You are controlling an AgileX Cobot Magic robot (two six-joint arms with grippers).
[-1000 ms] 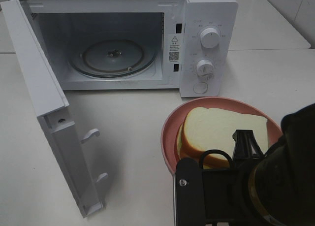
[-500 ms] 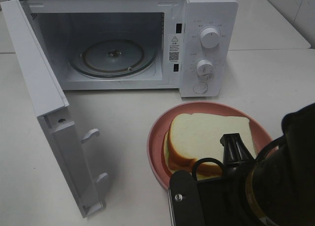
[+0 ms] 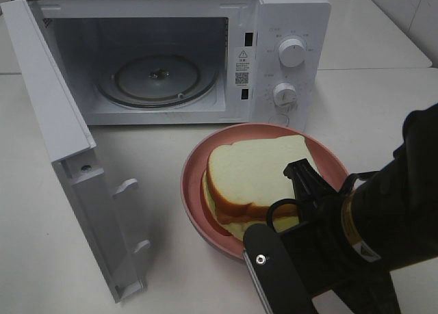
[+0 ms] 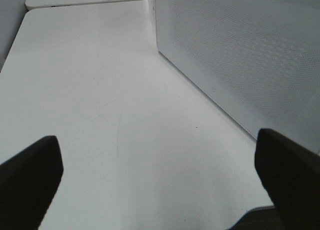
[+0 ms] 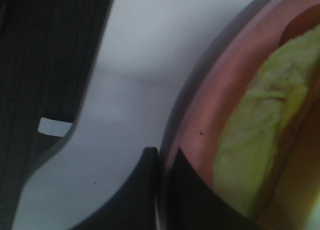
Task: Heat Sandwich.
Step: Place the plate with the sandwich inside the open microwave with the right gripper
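Observation:
The sandwich (image 3: 253, 174), white bread with tan crusts and a yellow-green filling (image 5: 260, 155), lies on a round pink plate (image 3: 196, 165) in front of the microwave. My right gripper (image 3: 301, 178) reaches in from the lower right and is shut on the plate's near rim (image 5: 192, 115). In the right wrist view its dark fingers (image 5: 145, 190) pinch that rim. My left gripper (image 4: 157, 152) is open and holds nothing, with bare table between its fingers (image 4: 30, 175). It does not show in the exterior high view.
The white microwave (image 3: 291, 20) stands at the back with its door (image 3: 61, 143) swung open to the left and a glass turntable (image 3: 157, 78) inside. A perforated white microwave panel (image 4: 250, 54) rises beside my left gripper. Tabletop (image 3: 171, 259) lies between door and plate.
The plate with the sandwich has shifted left and a little toward the microwave opening, carried by my right gripper. The microwave and its door have not moved.

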